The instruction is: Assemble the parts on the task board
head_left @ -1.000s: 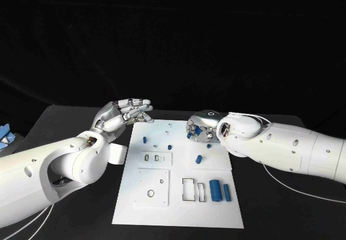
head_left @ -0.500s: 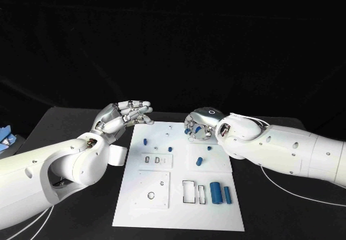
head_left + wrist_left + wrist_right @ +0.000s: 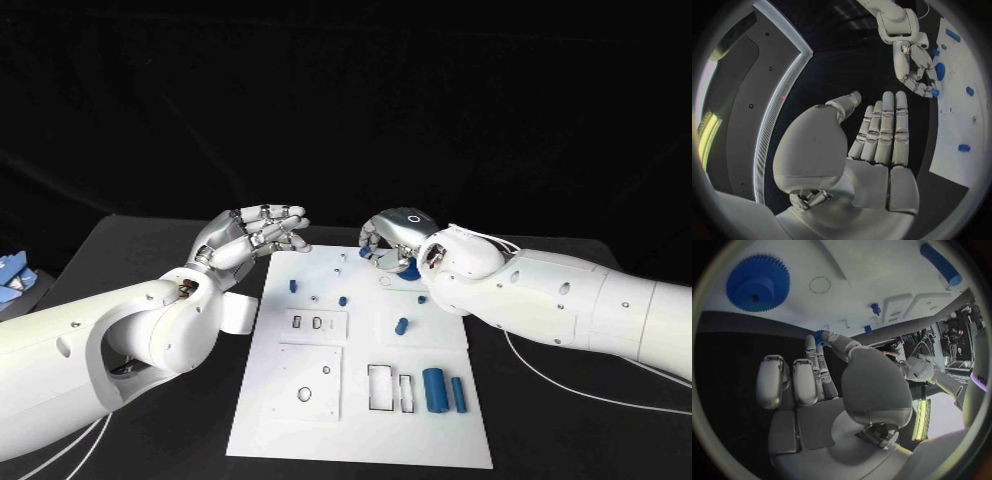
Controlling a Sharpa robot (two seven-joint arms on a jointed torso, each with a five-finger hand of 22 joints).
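Task board (image 3: pixel 361 400): white plate, centre of black table (image 3: pixel 144 250), long axis running from 6 to 12 o'clock in the head view.

Parts, blue: two cylinders (image 3: pixel 443 390) lying side by side at 4 o'clock on the board; one short piece (image 3: pixel 402 324) right of centre; small pegs (image 3: pixel 293 285) standing toward 11 o'clock; gear (image 3: pixel 757 282) flat on the board, seen in the right wrist view.

Left hand (image 3: pixel 263 228): raised off the board's 11 o'clock corner, fingers partly bent and lying side by side, nothing in it.

Right hand (image 3: pixel 392 245): over the board's 1 o'clock end, thumb and a fingertip pinching a small blue part (image 3: pixel 819 335); other fingers curled.
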